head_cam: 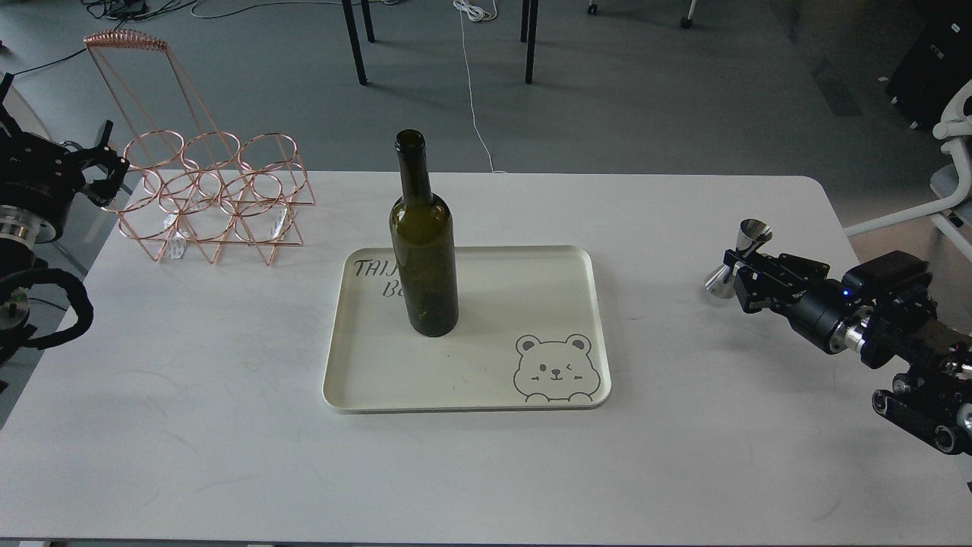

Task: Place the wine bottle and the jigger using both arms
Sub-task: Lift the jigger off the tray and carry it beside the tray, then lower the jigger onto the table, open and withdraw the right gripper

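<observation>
The dark olive-green wine bottle (424,243) stands upright on the left half of a cream tray (467,404) in the middle of the white table. The shiny steel jigger (752,232) is at the far right, tilted, with my right gripper (738,266) shut around its waist. I cannot tell whether its lower cone touches the table. My left gripper (108,173) is open and empty at the table's far left edge, beside the wire rack and far from the bottle.
A copper wire bottle rack (216,199) with a tall handle stands at the back left of the table (190,425). The tray has a bear drawing (553,368) at its front right corner. Chair legs and cables lie on the floor beyond.
</observation>
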